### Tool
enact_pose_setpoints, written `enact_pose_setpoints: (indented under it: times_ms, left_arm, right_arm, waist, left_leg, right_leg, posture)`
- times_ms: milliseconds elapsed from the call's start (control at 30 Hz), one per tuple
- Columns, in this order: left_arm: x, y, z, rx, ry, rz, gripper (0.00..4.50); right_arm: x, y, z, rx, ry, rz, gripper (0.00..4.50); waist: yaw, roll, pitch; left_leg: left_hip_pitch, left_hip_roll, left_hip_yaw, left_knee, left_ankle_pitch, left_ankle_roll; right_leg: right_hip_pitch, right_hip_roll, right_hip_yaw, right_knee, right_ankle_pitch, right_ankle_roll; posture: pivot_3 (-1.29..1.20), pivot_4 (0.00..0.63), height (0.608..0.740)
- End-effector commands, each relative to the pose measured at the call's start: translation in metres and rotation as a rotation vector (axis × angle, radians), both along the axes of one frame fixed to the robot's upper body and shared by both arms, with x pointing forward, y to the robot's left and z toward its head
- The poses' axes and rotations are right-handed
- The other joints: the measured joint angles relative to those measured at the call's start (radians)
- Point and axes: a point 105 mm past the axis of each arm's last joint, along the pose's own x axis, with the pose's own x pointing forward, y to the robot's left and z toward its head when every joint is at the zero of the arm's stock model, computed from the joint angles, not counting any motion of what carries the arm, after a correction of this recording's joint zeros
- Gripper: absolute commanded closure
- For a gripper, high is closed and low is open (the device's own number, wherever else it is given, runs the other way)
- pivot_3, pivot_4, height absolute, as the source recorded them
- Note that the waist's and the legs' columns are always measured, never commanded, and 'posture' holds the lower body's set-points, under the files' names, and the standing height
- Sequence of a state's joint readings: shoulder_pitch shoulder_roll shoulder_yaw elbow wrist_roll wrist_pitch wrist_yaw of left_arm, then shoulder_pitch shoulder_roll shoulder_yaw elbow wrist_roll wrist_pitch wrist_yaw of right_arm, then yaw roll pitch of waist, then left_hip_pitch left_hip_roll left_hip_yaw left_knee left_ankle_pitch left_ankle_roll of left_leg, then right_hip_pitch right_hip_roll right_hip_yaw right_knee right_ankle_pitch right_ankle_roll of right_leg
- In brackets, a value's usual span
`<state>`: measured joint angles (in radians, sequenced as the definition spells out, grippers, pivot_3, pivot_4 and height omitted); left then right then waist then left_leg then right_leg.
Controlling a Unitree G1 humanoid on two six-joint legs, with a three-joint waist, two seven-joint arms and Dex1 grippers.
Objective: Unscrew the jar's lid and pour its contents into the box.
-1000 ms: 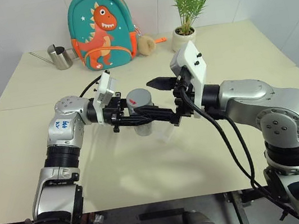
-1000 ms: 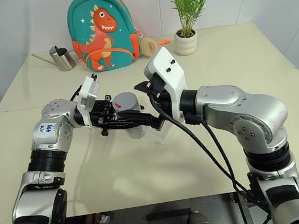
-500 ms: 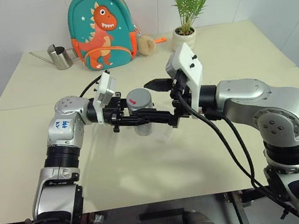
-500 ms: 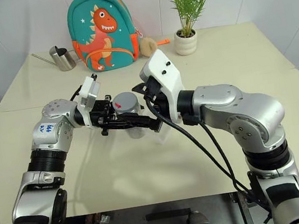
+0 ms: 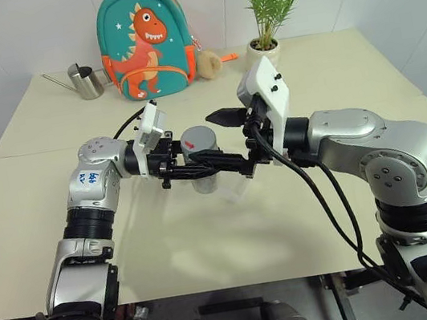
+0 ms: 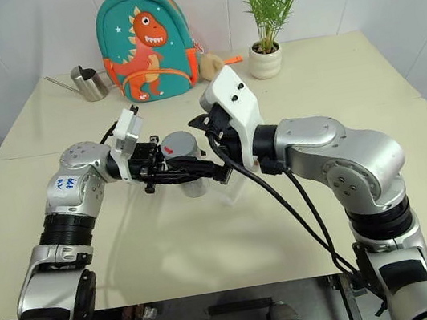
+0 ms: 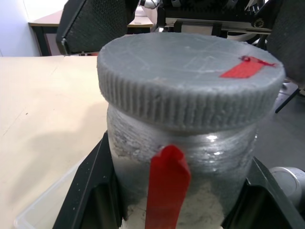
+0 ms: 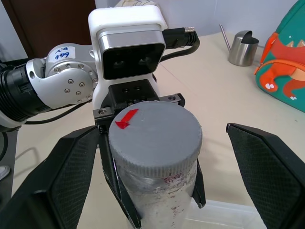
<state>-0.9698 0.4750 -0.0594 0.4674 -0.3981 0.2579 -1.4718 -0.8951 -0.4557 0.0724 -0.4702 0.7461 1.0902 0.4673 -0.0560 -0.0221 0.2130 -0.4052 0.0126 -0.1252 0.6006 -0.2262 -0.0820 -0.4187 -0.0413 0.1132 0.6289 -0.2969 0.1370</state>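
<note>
My left gripper is shut on the silver jar and holds it upright above the table, its red stripe facing the left wrist camera. The grey ribbed lid, with a red mark on top, sits on the jar. My right gripper is open, one black finger on each side of the lid with a gap on both sides. The clear plastic box lies on the table just under the jar. The contents are hidden inside the jar.
At the back of the table stand a teal dinosaur backpack, a steel watering can with a long spout, a small tan plush and a potted plant. The table's front edge runs close below my arms.
</note>
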Motion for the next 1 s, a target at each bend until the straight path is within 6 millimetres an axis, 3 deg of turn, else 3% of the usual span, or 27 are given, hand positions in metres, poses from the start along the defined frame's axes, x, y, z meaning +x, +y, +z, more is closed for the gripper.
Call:
enact_pose_setpoints:
  times_ms: [33, 133, 233, 633, 733, 1000]
  left_arm:
    - [-0.0009, -0.0012, 0.0135, -0.013, -0.058, -0.004, 2.57]
    - [-0.0011, -0.0014, 0.0135, -0.013, -0.058, -0.005, 2.57]
    - [-0.0014, -0.0018, 0.0136, -0.014, -0.058, -0.006, 2.57]
    - [-0.0031, -0.0027, 0.0126, -0.013, -0.055, -0.015, 2.57]
    - [-0.0031, -0.0027, 0.0125, -0.013, -0.056, -0.015, 2.57]
    - [-0.0030, -0.0030, 0.0124, -0.014, -0.056, -0.014, 2.57]
  right_arm:
    - [-0.0079, 0.0057, 0.0102, 0.007, -0.055, 0.038, 0.04]
    - [-0.0084, 0.0061, 0.0100, 0.004, -0.056, 0.041, 0.04]
    - [-0.0084, 0.0070, 0.0108, 0.006, -0.058, 0.043, 0.63]
    - [-0.0087, 0.0077, 0.0113, 0.006, -0.060, 0.046, 0.63]
    - [-0.0085, 0.0082, 0.0118, 0.008, -0.061, 0.047, 1.17]
    - [-0.0081, 0.0085, 0.0109, 0.002, -0.059, 0.049, 1.17]
  waist:
    - [0.000, 0.000, 0.000]
    - [0.000, 0.000, 0.000]
    - [0.000, 0.000, 0.000]
    - [0.000, 0.000, 0.000]
    - [0.000, 0.000, 0.000]
    - [0.000, 0.000, 0.000]
  left_leg:
    - [0.000, 0.000, 0.000, 0.000, 0.000, 0.000]
    - [0.000, 0.000, 0.000, 0.000, 0.000, 0.000]
    - [0.000, 0.000, 0.000, 0.000, 0.000, 0.000]
    - [0.000, 0.000, 0.000, 0.000, 0.000, 0.000]
    - [0.000, 0.000, 0.000, 0.000, 0.000, 0.000]
    - [0.000, 0.000, 0.000, 0.000, 0.000, 0.000]
  right_leg:
    - [0.000, 0.000, 0.000, 0.000, 0.000, 0.000]
    - [0.000, 0.000, 0.000, 0.000, 0.000, 0.000]
    - [0.000, 0.000, 0.000, 0.000, 0.000, 0.000]
    - [0.000, 0.000, 0.000, 0.000, 0.000, 0.000]
    - [0.000, 0.000, 0.000, 0.000, 0.000, 0.000]
    - [0.000, 0.000, 0.000, 0.000, 0.000, 0.000]
  posture:
    - [0.00, 0.150, 0.740]
    - [0.00, 0.150, 0.740]
    - [0.00, 0.150, 0.740]
    - [0.00, 0.150, 0.740]
    - [0.00, 0.150, 0.740]
    - [0.00, 0.150, 0.740]
